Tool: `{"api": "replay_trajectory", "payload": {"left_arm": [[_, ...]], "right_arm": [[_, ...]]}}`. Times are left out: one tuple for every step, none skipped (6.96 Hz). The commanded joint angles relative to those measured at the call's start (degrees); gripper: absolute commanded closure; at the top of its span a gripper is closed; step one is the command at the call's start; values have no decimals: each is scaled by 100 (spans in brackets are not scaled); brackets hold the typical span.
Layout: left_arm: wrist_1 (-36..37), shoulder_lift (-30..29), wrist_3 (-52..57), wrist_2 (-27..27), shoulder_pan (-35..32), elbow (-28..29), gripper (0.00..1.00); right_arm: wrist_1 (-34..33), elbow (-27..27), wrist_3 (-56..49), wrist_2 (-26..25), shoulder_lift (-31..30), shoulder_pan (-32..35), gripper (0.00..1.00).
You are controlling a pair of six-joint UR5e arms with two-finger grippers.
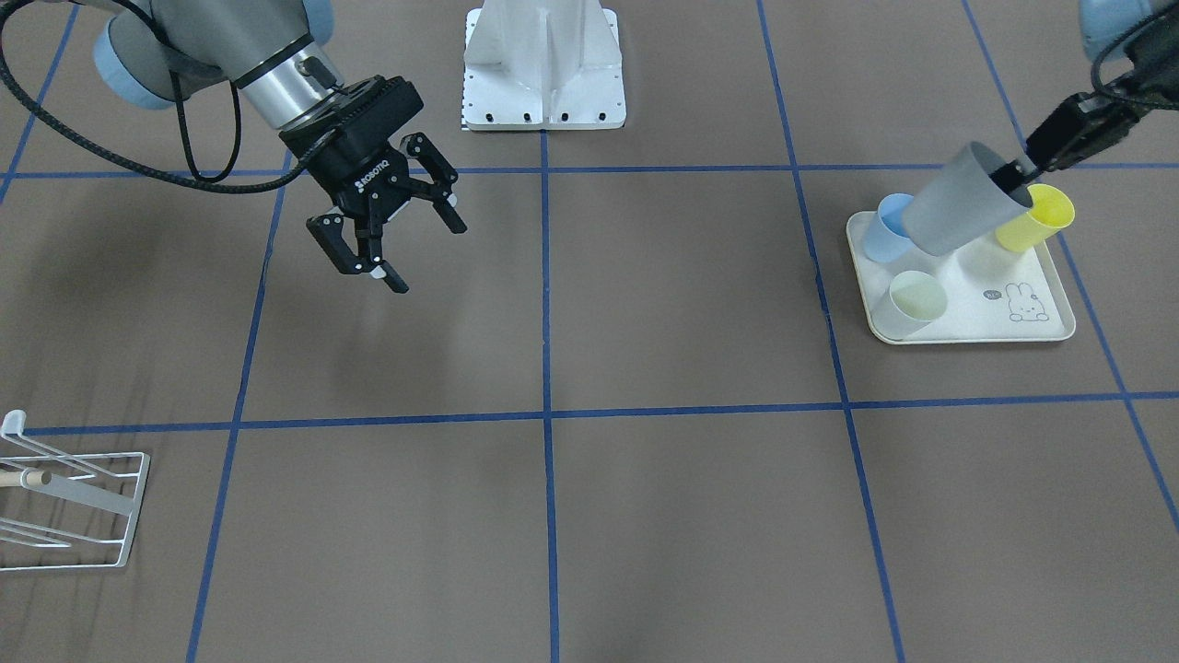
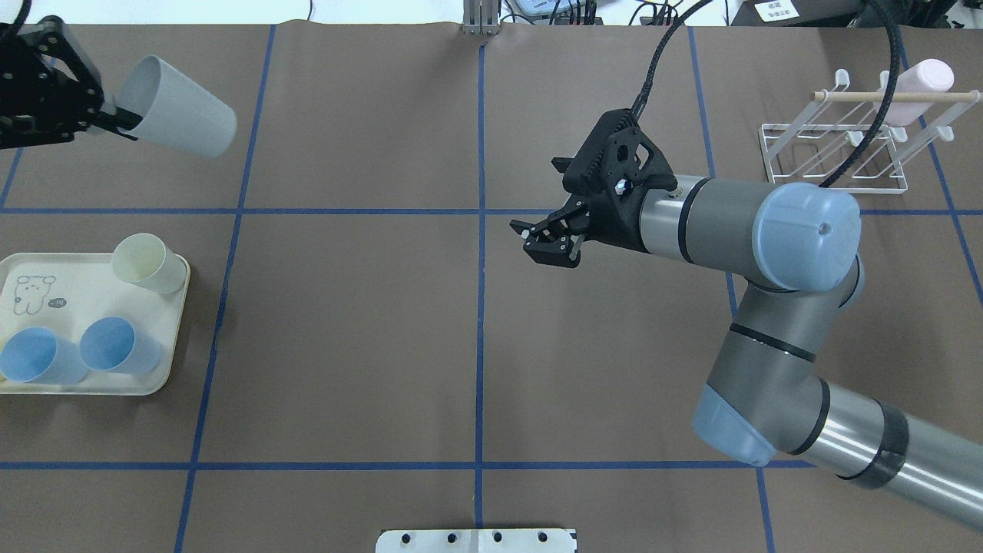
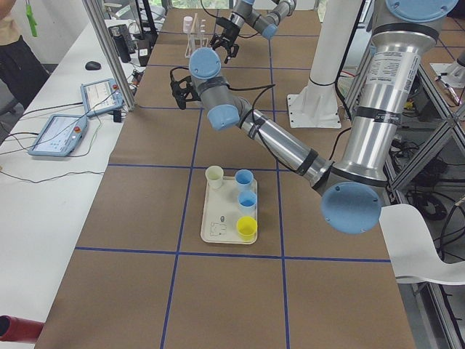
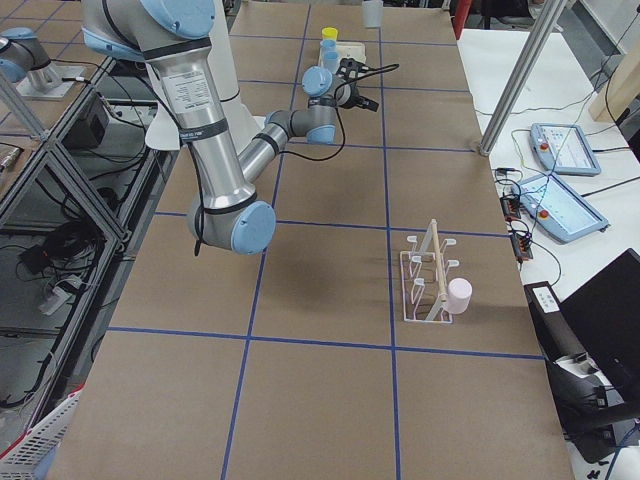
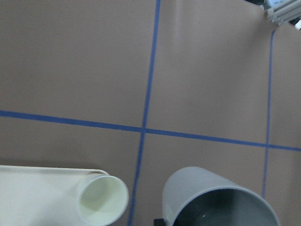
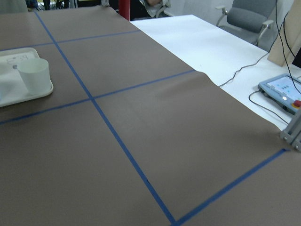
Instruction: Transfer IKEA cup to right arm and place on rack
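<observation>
Overhead exterior: pink cup [image 2: 921,83] on rack [image 2: 848,138], cups [image 2: 119,346] on tray [image 2: 84,301].

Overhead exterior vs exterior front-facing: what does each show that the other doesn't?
Overhead exterior only: the pink cup on the rack, the whole rack, and a second blue cup on the tray.
Exterior front-facing only: the yellow cup on the tray. The rack is cut off at that view's edge.
Both: the left gripper shut on the rim of the grey cup, which is held tilted in the air; the right gripper open and empty; the cream cup and one blue cup on the tray.
</observation>
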Motion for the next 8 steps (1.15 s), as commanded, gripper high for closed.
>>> {"api": "replay_trajectory", "payload": {"left_arm": [[-513, -465, -1306, 264, 624, -15, 100], [-560, -867, -1878, 727, 1123, 3, 100], [-552, -1176, -2197, 1219, 1581, 55, 100], [-543, -1283, -2243, 1485, 1829, 82, 100], [-525, -1345, -2244, 1523, 1875, 117, 100], [-534, -1355, -2235, 1532, 1927, 160, 100], [-534, -1416, -2235, 1532, 1989, 204, 100], [-525, -1477, -2235, 1601, 2042, 222, 100]], "right_arm": [[786, -159, -61, -809, 185, -548, 1], [1021, -159, -192, -829, 195, -559, 2], [1389, -168, -506, -829, 195, -620, 3], [1697, -229, -544, -925, 195, -655, 4], [1961, -351, -614, -1013, 195, -681, 4], [2155, -396, -754, -1014, 195, -699, 4], [2166, -396, -799, -1014, 203, -699, 4], [2166, -387, -887, -1014, 238, -699, 4]]}}
